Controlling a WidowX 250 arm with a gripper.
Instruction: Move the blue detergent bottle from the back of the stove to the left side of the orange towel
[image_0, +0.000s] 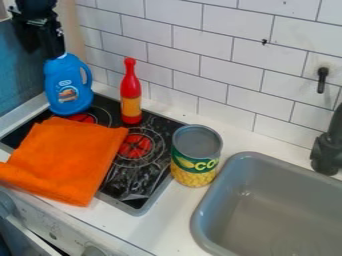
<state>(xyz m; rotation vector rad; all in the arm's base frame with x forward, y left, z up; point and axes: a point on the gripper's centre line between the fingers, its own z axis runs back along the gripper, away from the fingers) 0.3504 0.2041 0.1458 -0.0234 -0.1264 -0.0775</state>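
Hanging at top of blue bottle (68, 90): end effector (57, 52).

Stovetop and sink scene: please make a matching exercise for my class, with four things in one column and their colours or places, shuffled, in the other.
Things
1. Handled bottle
2. Slim-necked bottle
3. Cloth
4. Can

Colours and places
A. Orange, lying across the stovetop and past its front edge
B. Upright on the counter, beside the rim of the grey sink
C. Blue, nearest to the black tool
D. Red, with a yellow-orange label

Right pairs: 1-C, 2-D, 3-A, 4-B
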